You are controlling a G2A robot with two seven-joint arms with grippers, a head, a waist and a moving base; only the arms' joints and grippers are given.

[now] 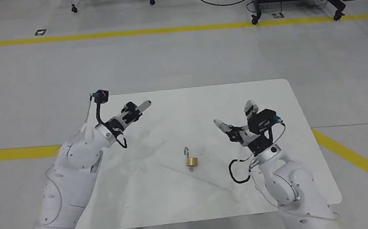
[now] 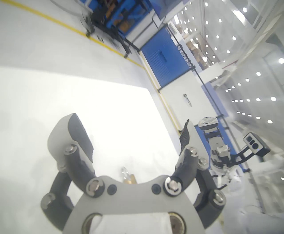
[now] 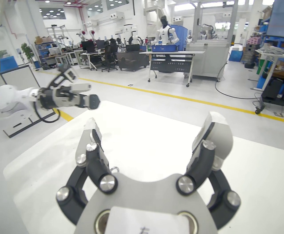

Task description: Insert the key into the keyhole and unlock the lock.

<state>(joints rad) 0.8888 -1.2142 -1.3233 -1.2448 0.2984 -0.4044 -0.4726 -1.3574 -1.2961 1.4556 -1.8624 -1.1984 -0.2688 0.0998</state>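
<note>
Look for the small brass padlock (image 1: 191,161) near the middle of the white bench (image 1: 286,101), steel shackle (image 1: 186,151) toward the far side, between the two arms and well apart from both. Reckon on a dense, rigid thing: heavy for its bulk, hard and smooth on its faces, likely to skate across the slick top if nudged rather than pinched. Best taken across the flat sides of the brass body, leaving the end opposite the shackle free for unlocking; shackle probably too thin and round for a steady hold. No fear of crushing, so grip firmly. Left end effector (image 1: 142,106) near the far left corner of the bench, fingers spread wide, holding nothing; right end effector (image 1: 234,114) right of the padlock, likewise spread and empty.
</note>
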